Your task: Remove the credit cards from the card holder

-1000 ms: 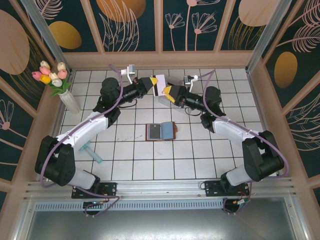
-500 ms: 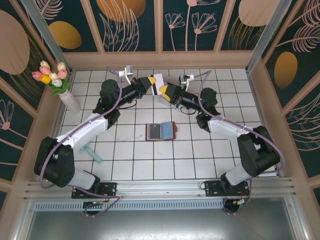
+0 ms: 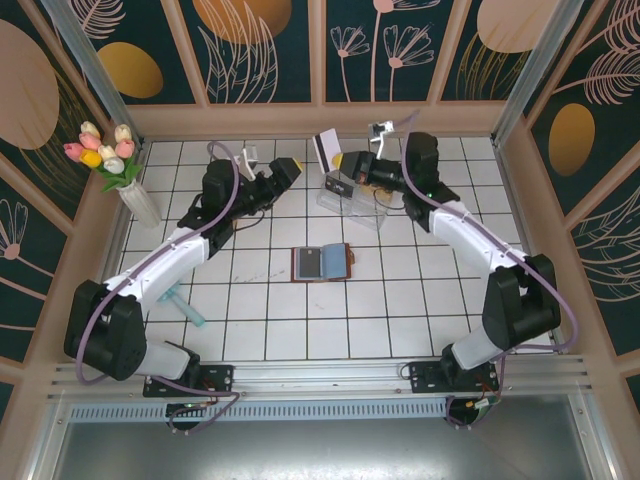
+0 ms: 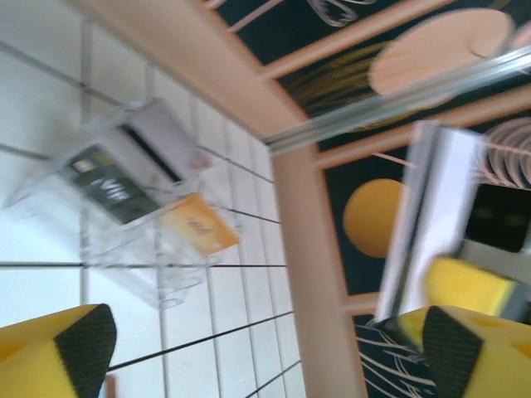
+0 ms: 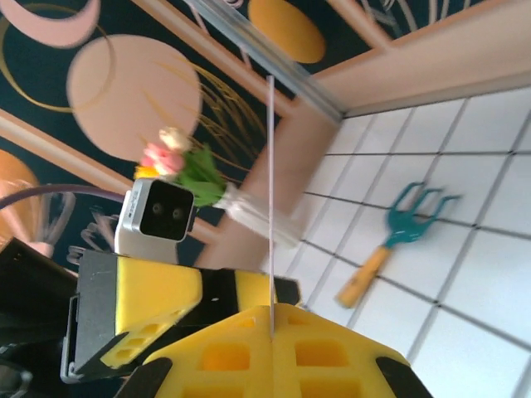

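Card clamped in right end effector; card holder well apart.

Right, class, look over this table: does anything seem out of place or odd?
A garden fork lies on the table, unrelated to cards. Nothing looks spilled or damaged: the card holder lies open and flat, and the right tool pinches a pale card on edge.
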`<control>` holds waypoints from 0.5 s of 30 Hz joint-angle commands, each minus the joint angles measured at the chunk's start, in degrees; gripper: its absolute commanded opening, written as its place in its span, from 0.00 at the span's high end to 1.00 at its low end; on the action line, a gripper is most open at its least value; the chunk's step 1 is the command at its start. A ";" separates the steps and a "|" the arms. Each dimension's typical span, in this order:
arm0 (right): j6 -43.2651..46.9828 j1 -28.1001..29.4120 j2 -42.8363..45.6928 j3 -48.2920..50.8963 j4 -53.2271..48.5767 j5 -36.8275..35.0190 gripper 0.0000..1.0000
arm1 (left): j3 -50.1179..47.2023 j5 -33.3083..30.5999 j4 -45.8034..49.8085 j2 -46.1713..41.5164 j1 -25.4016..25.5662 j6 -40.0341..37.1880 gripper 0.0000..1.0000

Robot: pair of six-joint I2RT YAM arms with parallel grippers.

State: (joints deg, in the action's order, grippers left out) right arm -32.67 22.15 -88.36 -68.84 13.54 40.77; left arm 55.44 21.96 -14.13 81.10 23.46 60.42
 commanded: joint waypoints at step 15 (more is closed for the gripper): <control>65.19 -4.65 -21.04 -25.36 -32.28 -14.04 1.00 | -7.04 -5.20 11.81 -2.08 -2.61 -4.35 0.01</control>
State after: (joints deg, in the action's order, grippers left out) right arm 19.70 18.35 -107.61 -90.08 -13.98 26.57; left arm 48.80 15.99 -2.76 80.23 20.99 56.97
